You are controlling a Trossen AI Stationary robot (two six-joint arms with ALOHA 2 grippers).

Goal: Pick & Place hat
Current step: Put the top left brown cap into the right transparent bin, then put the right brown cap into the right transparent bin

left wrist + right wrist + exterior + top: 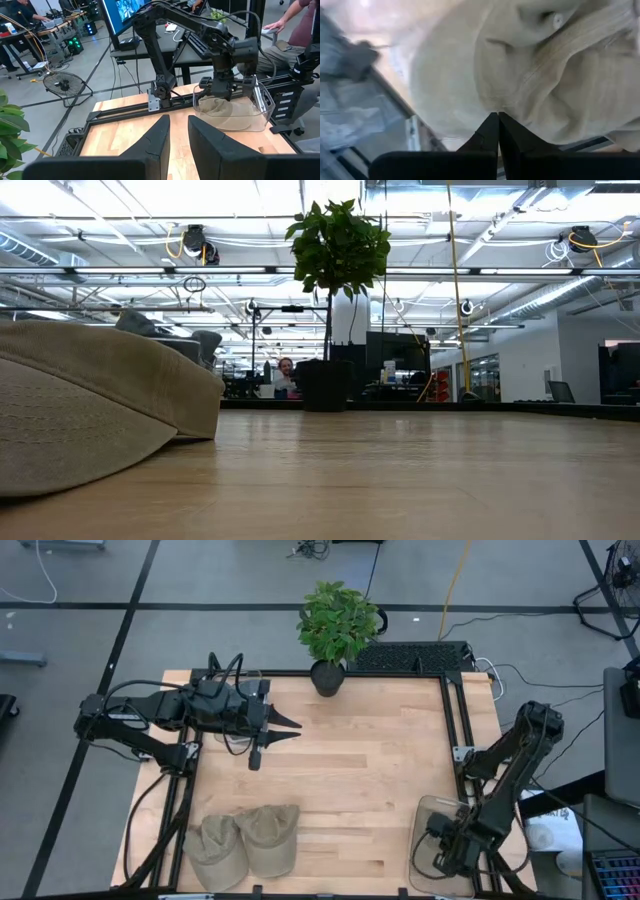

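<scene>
A tan hat (545, 75) (216, 106) sits inside a clear plastic bin (260, 107) (428, 812) at the table's near right corner. My right gripper (498, 117) (220, 96) reaches down into the bin and is shut at the hat, holding nothing. Two more tan hats (215, 850) (270, 838) lie side by side at the near left edge; one fills the left of the low view (90, 400). My left gripper (292, 728) (178, 135) hovers over the far left of the table, slightly open and holding nothing. My right gripper has no cloth between its two fingertips, which meet at the hat. The fingers come from above, pointing steeply down into the bin. The hat's crumpled lower part (225, 114) lies on the bin's floor; one layer or several, I cannot tell.
A potted plant (335, 625) (335, 240) stands at the far edge's middle. Black rails (455, 710) frame the tabletop. The wooden middle (360, 770) holds nothing. People sit at desks beyond the table; one person's arm (287, 20) shows beside the right arm.
</scene>
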